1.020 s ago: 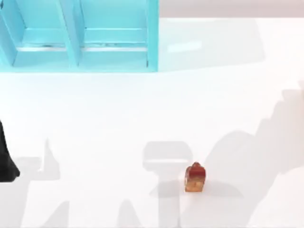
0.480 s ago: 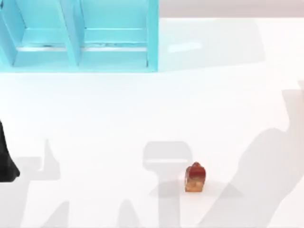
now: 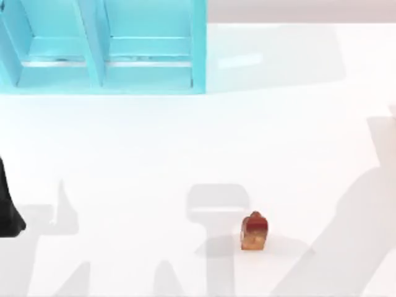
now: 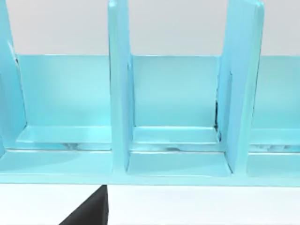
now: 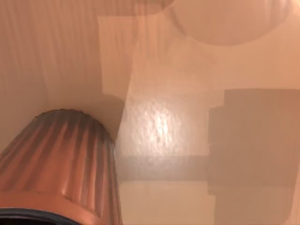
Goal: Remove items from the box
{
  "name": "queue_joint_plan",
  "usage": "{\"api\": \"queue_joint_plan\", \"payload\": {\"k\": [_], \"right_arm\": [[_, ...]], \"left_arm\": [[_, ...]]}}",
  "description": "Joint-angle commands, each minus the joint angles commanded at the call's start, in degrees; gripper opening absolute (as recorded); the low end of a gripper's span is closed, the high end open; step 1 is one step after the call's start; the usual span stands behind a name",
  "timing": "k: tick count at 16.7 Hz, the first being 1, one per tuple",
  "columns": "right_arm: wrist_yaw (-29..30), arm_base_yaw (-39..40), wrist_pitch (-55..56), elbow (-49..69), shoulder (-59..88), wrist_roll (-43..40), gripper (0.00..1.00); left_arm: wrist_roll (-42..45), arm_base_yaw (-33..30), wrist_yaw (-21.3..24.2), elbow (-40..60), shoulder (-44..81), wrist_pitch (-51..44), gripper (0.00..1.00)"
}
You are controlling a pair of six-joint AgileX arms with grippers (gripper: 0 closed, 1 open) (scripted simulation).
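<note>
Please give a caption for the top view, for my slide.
Carton-shaped block stands alone on the white table, outside the blue box.

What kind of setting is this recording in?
Likely a simulated tabletop workspace: a plain white table, a turquoise box with open compartments at its back, and a small carton-shaped block standing alone on the table. A ribbed copper-brown cup appears in the right wrist view.

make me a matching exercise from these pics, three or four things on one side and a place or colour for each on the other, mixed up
Things:
1. carton-shaped block
2. box
3. cup
4. left arm

Descriptions:
A. turquoise, with upright dividers, at the far left part of the table
B. copper-brown and ribbed, close before the right wrist camera
C. black, at the top view's left edge
D. orange-red over tan, standing on the white table, near side, right of middle

Pairs: 1-D, 2-A, 3-B, 4-C
</note>
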Motion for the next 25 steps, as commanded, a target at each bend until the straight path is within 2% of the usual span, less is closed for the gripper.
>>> {"api": "queue_joint_plan", "payload": {"k": [13, 25], "right_arm": [[0.00, 0.00, 0.00, 0.00, 0.00, 0.00, 0.02], [-0.11, 1.55, -2.16, 2.13, 0.19, 1.11, 0.00]], "left_arm": [[0.00, 0.00, 0.00, 0.00, 0.00, 0.00, 1.00], [0.00, 0.00, 0.00, 0.00, 0.00, 0.00, 1.00]]}}
